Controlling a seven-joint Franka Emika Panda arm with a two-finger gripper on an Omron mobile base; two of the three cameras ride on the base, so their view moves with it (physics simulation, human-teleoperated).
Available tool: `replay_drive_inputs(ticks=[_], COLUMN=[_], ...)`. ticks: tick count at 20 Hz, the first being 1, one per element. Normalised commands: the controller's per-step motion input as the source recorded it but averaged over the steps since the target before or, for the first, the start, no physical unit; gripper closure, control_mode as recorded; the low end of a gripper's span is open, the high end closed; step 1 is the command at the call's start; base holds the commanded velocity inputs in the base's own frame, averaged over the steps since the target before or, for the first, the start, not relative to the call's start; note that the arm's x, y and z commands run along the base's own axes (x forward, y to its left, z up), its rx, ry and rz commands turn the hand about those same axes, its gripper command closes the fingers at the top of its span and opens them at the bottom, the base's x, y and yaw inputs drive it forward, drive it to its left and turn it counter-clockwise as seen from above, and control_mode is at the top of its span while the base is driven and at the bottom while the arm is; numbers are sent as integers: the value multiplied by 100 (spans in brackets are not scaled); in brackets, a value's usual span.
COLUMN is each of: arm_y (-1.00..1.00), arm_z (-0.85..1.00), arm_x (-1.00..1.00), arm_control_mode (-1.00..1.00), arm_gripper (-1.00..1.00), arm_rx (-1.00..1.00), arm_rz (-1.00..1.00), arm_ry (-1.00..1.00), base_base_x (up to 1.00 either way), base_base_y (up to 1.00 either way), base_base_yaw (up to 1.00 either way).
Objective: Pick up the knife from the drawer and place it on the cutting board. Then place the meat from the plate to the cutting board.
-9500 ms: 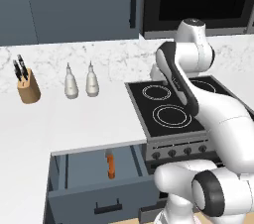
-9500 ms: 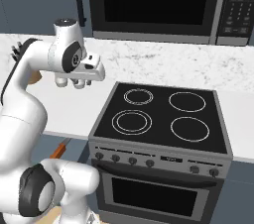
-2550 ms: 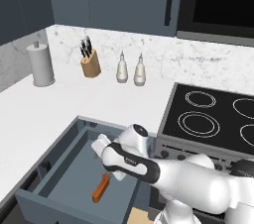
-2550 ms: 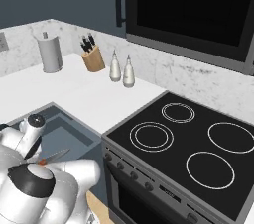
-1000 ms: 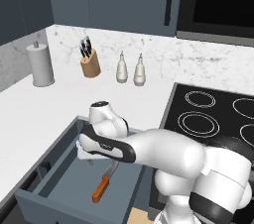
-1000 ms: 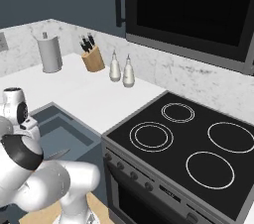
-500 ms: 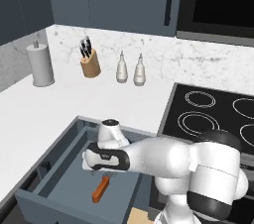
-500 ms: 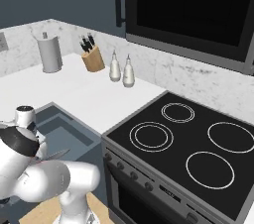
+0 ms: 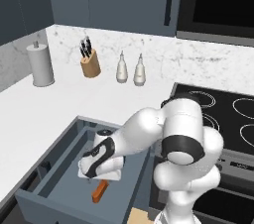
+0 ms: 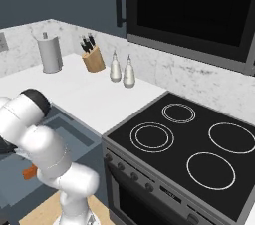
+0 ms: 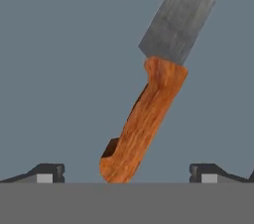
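My gripper [image 11: 126, 176] stands wide: its two dark fingertips [image 11: 47, 172] sit far apart at the bottom of the hand view, at about 7 and 5 o'clock, and nothing is clamped between them. The knife [image 11: 149, 104] lies on the flat grey floor of the drawer [image 9: 54, 168], its orange handle running from the gap between my tips up toward 1 o'clock, where the silver-grey blade begins. The blade's tip is cut off by the top edge of the hand view, and the butt of the handle meets the bottom edge, so I cannot tell whether my tips are level with it or above it.

From the left base view my hand is down inside the open drawer, and my white wrist covers most of the knife; nearly the whole orange handle pokes out below it at 6 o'clock. In the right base view my arm hides the hand, and a sliver of orange shows at 9 o'clock beside my forearm.

On the counter [image 9: 30, 114] behind the drawer, toward 11 o'clock, stand a paper towel roll [image 9: 40, 65], a knife block [image 9: 90, 61] and two pale bottles [image 9: 131, 69]. The stove [image 10: 184, 144] sits at 3 o'clock. A tan wooden corner shows at the bottom of the left base view; I cannot tell what it is.
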Motion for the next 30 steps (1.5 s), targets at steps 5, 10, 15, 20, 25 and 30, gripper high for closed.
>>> replay_drive_inputs(ticks=[5,10,15,20,25,30], arm_y=[9,3,32,41,31,-9], arm_z=[-27,-18,-28,-45,-41,6], arm_x=[10,8,38,41,4,-29], arm_control_mode=[-100,-100,-100,-100,-100,-100], arm_gripper=[-100,-100,-100,-100,100,100], arm_rx=[-1,0,-5,-8,-8,0], arm_rz=[0,0,0,0,0,0], arm_ry=[4,2,7,5,-1,-19], base_base_x=[0,0,0,0,0,0], base_base_y=[0,0,0,0,0,0], base_base_yaw=[0,0,0,0,0,0])
